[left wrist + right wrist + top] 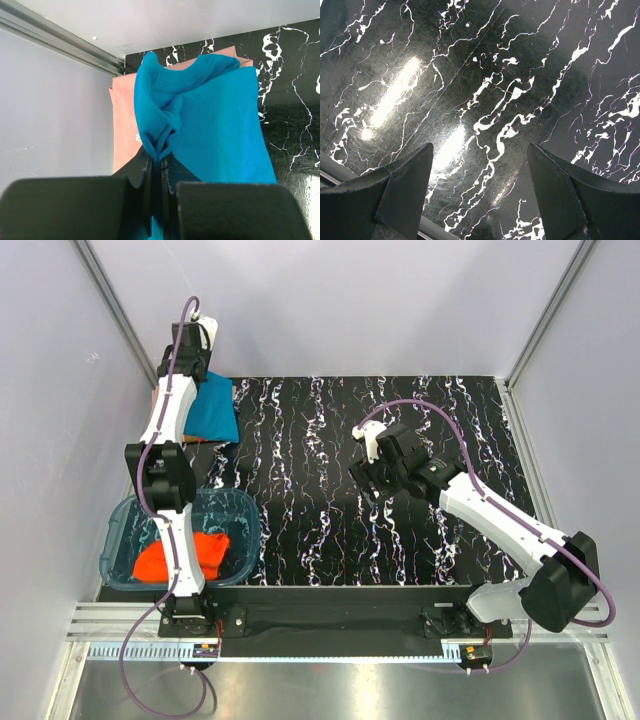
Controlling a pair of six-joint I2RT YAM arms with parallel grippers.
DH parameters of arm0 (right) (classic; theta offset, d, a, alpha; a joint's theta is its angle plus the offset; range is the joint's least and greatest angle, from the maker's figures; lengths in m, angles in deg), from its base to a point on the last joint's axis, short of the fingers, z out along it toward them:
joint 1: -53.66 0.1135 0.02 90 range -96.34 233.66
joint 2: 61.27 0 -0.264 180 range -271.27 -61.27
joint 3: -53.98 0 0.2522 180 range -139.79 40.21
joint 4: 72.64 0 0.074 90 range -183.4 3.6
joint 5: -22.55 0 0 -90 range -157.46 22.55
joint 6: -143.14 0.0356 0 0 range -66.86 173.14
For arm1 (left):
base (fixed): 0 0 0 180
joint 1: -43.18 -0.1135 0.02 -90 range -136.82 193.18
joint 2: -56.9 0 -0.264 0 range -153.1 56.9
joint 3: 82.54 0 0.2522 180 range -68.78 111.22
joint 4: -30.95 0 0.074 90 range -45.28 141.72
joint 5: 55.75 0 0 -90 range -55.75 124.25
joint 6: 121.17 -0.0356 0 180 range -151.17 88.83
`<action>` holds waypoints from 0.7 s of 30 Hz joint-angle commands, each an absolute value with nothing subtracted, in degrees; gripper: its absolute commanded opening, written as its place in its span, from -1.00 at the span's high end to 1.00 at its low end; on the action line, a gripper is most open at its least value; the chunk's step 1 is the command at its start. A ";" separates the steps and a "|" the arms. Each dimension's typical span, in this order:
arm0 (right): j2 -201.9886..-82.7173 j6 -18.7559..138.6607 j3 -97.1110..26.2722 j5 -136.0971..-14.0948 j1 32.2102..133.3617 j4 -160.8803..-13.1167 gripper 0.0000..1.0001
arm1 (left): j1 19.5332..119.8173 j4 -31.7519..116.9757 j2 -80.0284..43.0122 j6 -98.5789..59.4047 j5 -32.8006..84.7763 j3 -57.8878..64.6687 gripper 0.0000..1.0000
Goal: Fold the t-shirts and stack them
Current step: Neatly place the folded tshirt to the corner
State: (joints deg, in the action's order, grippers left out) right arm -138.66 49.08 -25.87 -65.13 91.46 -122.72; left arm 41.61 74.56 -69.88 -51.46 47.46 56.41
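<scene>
I reckon 2 of 3 nearly stacked: L hand [156, 170] pinching soft teal-blue t-shirt [220, 125] atop flat salmon-pink t-shirt [122, 125] at far-left corner, R hand [479, 150] wide, empty, crumpled orange-red t-shirt [215, 552] waits in clear blue-tinted plastic tub [245, 515].

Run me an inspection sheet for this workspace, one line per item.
Surface: black marbled table, some glare.
Job's things: teal t-shirt on pink t-shirt, far left corner; orange t-shirt crumpled in tub.
Clutter: clear blue tub, near left.
Grippers: left gripper shut on teal cloth; right gripper open, empty, above table.
Cables: purple cable along each arm.
Surroundings: white walls, metal frame rails.
</scene>
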 commanded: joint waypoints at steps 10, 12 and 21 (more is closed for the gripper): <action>-138.97 49.01 -27.99 -66.05 91.36 -121.12 -0.66 | 41.68 71.43 -63.43 -52.35 46.12 58.49 1.00; -138.97 49.09 -27.99 -65.96 91.36 -121.12 -0.66 | 42.03 71.79 -62.99 -52.79 46.46 57.53 1.00; -138.88 49.09 -27.72 -66.05 91.36 -121.03 -0.67 | 44.58 71.87 -61.93 -54.46 48.31 56.64 1.00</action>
